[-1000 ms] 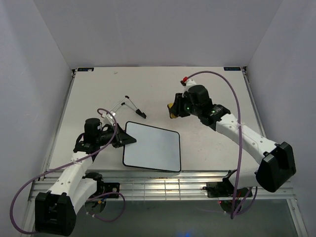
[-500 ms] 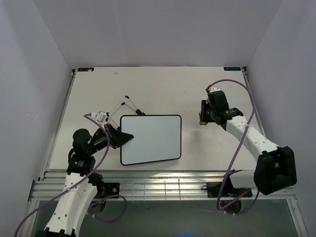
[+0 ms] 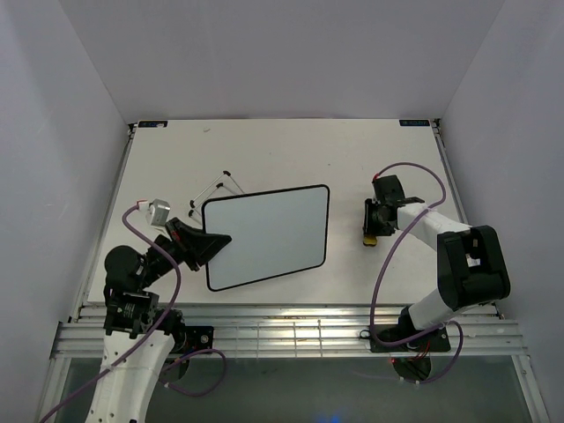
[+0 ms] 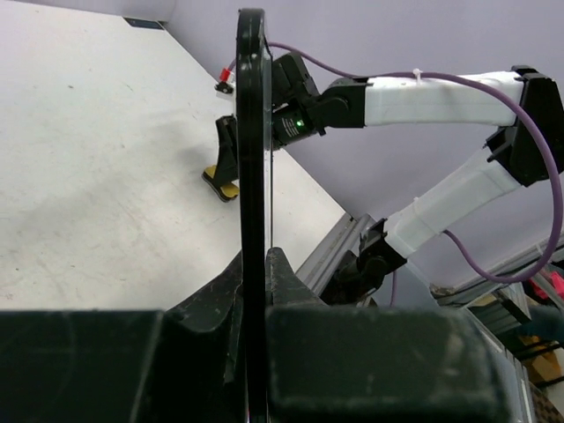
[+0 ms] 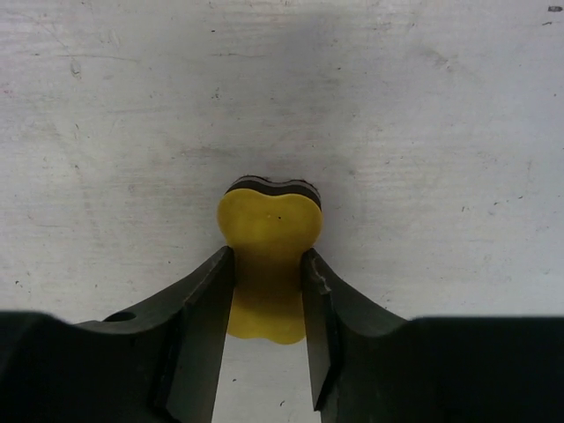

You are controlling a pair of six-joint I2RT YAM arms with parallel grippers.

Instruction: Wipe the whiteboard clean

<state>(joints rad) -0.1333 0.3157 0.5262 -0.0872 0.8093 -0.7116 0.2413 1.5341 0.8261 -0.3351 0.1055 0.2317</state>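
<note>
My left gripper (image 3: 208,246) has tilted the whiteboard (image 3: 267,236) up, clamped on its left edge. My right gripper (image 3: 371,233) pinches the yellow eraser (image 5: 267,251) off the board's right edge, seemingly touching the table (image 3: 264,154).

This is a robot lab's test cell: a bare white table (image 3: 264,150) boxed in on three sides by plain pale walls (image 3: 264,53). A left arm (image 3: 123,397) and a right arm (image 3: 421,225) stand at its near edge by a metal rail (image 3: 291,331). Purple cables (image 3: 405,166) loop off them, and a green status light (image 4: 300,124) glows on one.
</note>
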